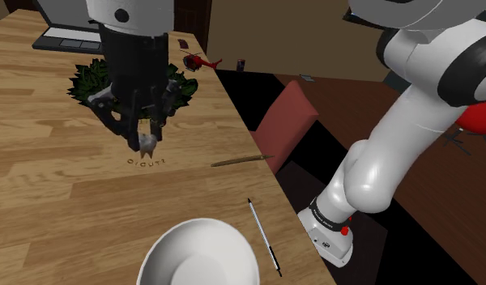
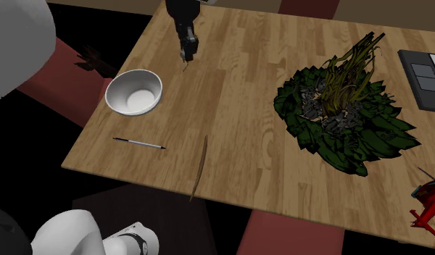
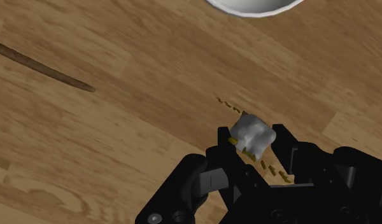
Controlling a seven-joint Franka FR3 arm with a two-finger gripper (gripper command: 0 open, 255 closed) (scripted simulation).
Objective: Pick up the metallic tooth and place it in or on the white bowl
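The table (image 1: 63, 202) is pale wood planks with a plain grain, its edge running along a black area. Over it reaches the arm (image 1: 411, 105), smooth white shells with dark joints. A plant (image 2: 343, 109) lies on the wood, a flat ring of dark green leaves around a tangle of dry, olive-coloured stalks. At the table's far end in the shoulder view lies a grey laptop (image 1: 67, 28). Beside the table stands a red chair (image 1: 290, 121).

The bowl (image 2: 111, 90) is round, white and smooth, standing near the table's edge; its inside is bare down to the bottom.

The gripper (image 1: 144, 133) is black and angular and points down at the table between plant and bowl. Its two fingers are clamped on the tooth (image 3: 252, 137), one on each side. The tooth is a small, lumpy, pale grey piece with a dull sheen, its roots pointing down; it hangs just over the wood, well apart from the bowl. Under it a thin line of gold marks (image 3: 225, 102) lies on the planks.

A thin brown stick (image 2: 200, 168), slightly bent, lies near the edge, and near it a slim pen (image 2: 138, 143), white with a dark end.
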